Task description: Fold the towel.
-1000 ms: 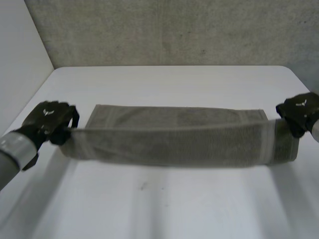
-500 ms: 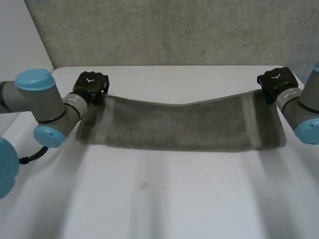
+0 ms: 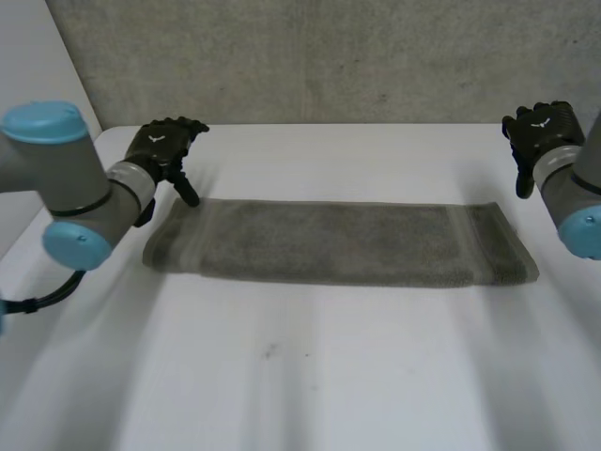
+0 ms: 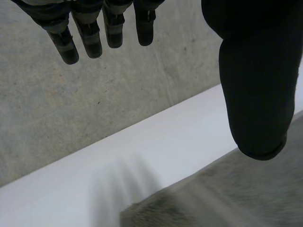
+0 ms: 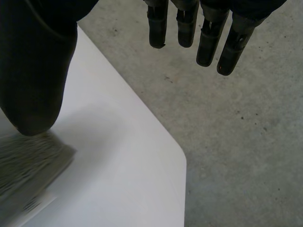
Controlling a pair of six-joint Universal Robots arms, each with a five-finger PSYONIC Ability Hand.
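Observation:
A grey-green towel (image 3: 338, 242) lies flat on the white table (image 3: 310, 376) as a long folded strip running left to right. My left hand (image 3: 161, 150) hovers just above and behind the towel's far left corner, fingers straight and spread, holding nothing. In the left wrist view its fingers (image 4: 85, 28) and thumb (image 4: 255, 94) stand apart over the towel's corner (image 4: 227, 198). My right hand (image 3: 537, 132) is raised above the far right corner, open and clear of the cloth. Its thumb (image 5: 33, 71) hangs over the towel's end (image 5: 28, 170).
The table's back edge meets a concrete wall (image 3: 310, 56). The table's rounded far right corner (image 5: 175, 156) lies beyond the right hand, with concrete floor past it. Bare white table stretches in front of the towel.
Both hands carried the towel's near edge back over the far edge, let go and lifted away. The towel now lies flat as a narrower strip, and both hands went from shut to open.

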